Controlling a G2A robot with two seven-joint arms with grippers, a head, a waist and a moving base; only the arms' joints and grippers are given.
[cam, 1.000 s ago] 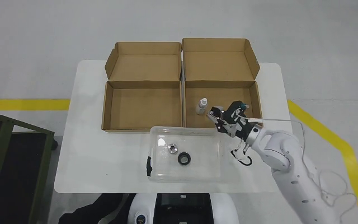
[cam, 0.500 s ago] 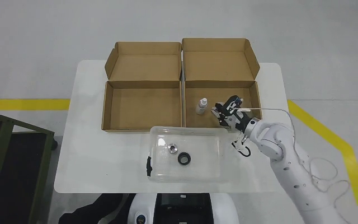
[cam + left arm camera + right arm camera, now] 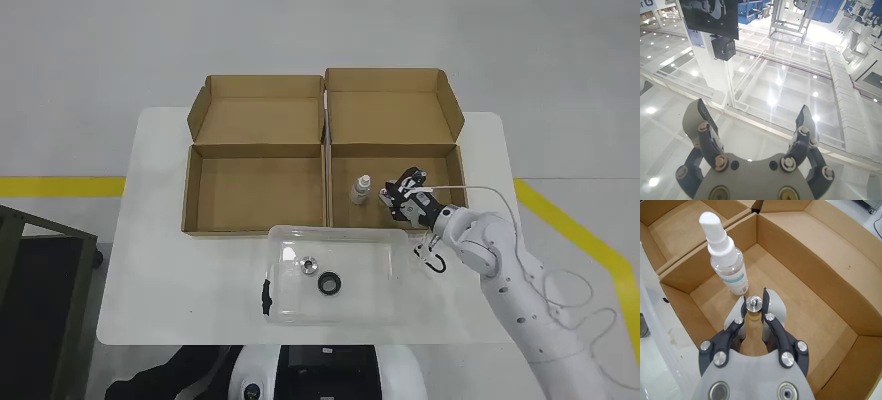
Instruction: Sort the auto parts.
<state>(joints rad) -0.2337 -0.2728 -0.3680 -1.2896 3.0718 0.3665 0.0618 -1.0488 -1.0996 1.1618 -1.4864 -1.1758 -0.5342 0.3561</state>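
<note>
Right fingers (image 3: 773,303) clamped, left fingers (image 3: 693,118) splayed.

A small shiny metal part (image 3: 753,303) is held upright in the right gripper (image 3: 753,300), inside the right cardboard box (image 3: 829,279), just beside a clear bottle (image 3: 728,264) (white cap, standing up). A silver ring (image 3: 309,266) and a black ring (image 3: 329,284) lie near each other in the clear bin (image 3: 375,306).

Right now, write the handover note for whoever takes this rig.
Right gripper: shut on a small metal part, low inside the right box, beside the bottle.
Left gripper: open, holding nothing, pointed upward.
Done: bottle stands in the right box; part not yet released.
Left: release it, then sort the ring and metal fitting in the bin.
</note>
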